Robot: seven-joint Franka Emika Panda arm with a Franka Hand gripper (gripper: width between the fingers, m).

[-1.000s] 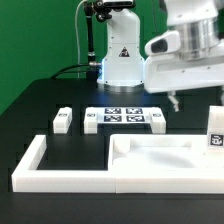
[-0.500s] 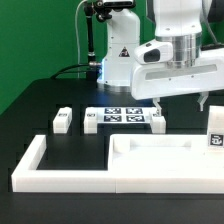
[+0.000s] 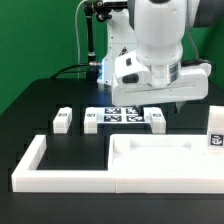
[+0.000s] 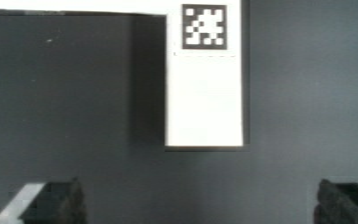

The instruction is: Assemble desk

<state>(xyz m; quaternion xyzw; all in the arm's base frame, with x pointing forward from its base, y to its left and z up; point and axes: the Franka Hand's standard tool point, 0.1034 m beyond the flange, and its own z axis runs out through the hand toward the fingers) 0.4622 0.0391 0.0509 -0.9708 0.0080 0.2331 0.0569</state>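
White desk leg (image 4: 206,85) lies on the black table (image 4: 78,120), bare room along most of its edge; the gripper (image 4: 197,205) is spread wide, holding nothing.

Bare black table (image 4: 87,120) flanks the white leg (image 4: 206,95) on both sides

We see a matte black bench (image 3: 40,100) before a green backdrop (image 3: 30,40). The low U-shaped plastic border wall (image 3: 30,165), flat rectangular plastic tabletop (image 3: 165,152) and short block legs (image 3: 63,120) are all white; the legs bear black-and-white square tags (image 3: 214,141). The wrist view's long white block (image 4: 206,100) carries one such tag (image 4: 204,27); the fingers (image 4: 48,203) of the tool (image 4: 201,205) are dark grey.
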